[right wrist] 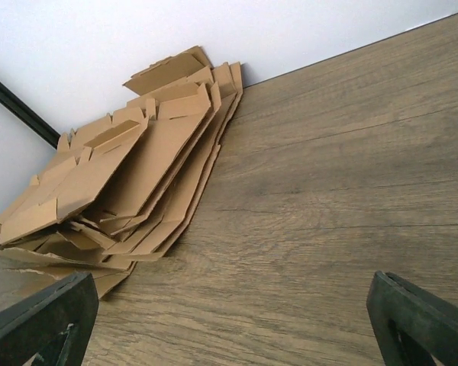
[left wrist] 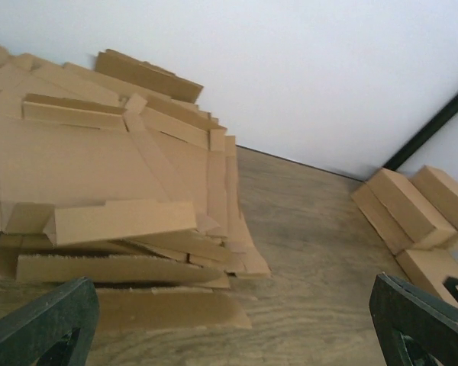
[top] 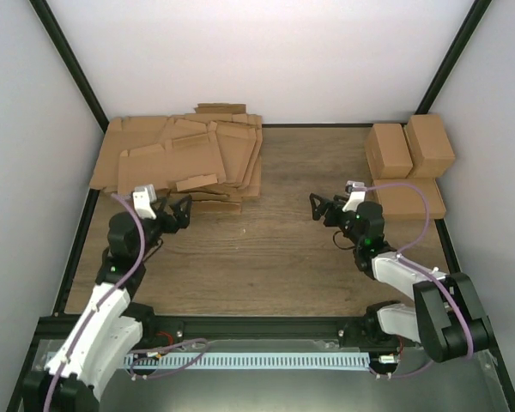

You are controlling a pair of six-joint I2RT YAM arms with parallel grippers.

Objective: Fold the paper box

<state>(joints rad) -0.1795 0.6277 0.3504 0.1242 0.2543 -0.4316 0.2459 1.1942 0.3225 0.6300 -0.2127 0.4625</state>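
1. The paper box [top: 208, 153]: a plain brown die-cut cardboard blank, lying flat with its flaps unfolded. I take it to be the topmost sheet of the stack of flat brown cardboard sheets [top: 142, 163] at 10 o'clock on the wood-grain table [top: 266, 249]. No blank lies apart from that stack.
   Handling, as I judge it: light and thin, stiff across the panels but hinging easily at the creases. It is smooth enough to slide on the sheet beneath, and its edges would crush under a hard nip.
   Best hold: the lifted flap [left wrist: 122, 221] at the stack's 6 o'clock edge, which stands clear of the sheets below.
2. My left pincer [top: 180, 212]: jaws wide, holding nothing, just beside the stack's 6 o'clock edge.
3. My right pincer [top: 316, 207]: jaws wide, holding nothing, over bare table toward 3 o'clock, well apart from the stack.
4. Containers: three small closed brown cardboard boxes [top: 388, 150] at 2 o'clock, touching one another. Their contents are hidden.
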